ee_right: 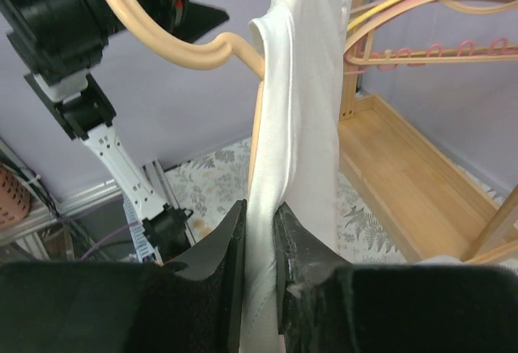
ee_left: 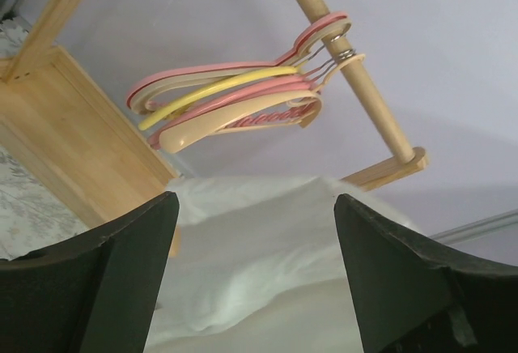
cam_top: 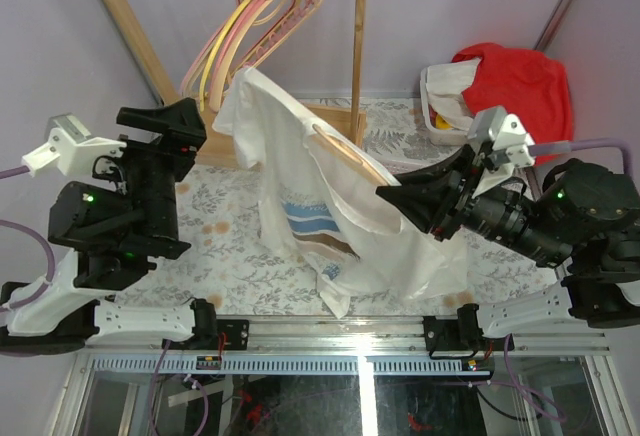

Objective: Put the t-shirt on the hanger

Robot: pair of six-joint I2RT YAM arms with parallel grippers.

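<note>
Top external view: on the left, the left gripper (cam_top: pixel 165 121) has its jaws spread wide with nothing between them. It sits just left of the white short-sleeved cotton t-shirt (cam_top: pixel 290 186), which hangs mid-scene, peaked at the far left and trailing toward the near edge. Beyond it, a wooden clothes rack (cam_top: pixel 358 46) carries pink and yellow plastic hangers (cam_top: pixel 250 26).

The thin peach-beige plastic hanger (cam_top: pixel 345 149) shows as a curved arm emerging from the cloth, its long axis running from far left to near right. The right gripper (cam_top: pixel 388 194) is pinched nearly closed on the shirt's right side. At far right, a red garment (cam_top: pixel 520 81) is heaped in a white bin (cam_top: pixel 440 106).

The loose cloth lies directly right of the free left gripper, so that arm looks better placed to draw it over the hanger.

The right wrist view adds the bare hook above the cloth and the beige arm running into the jaws, so the grip probably takes in the hanger too. The left wrist view shows the shirt's upper edge and the rack with its hangers beyond its open fingers.
</note>
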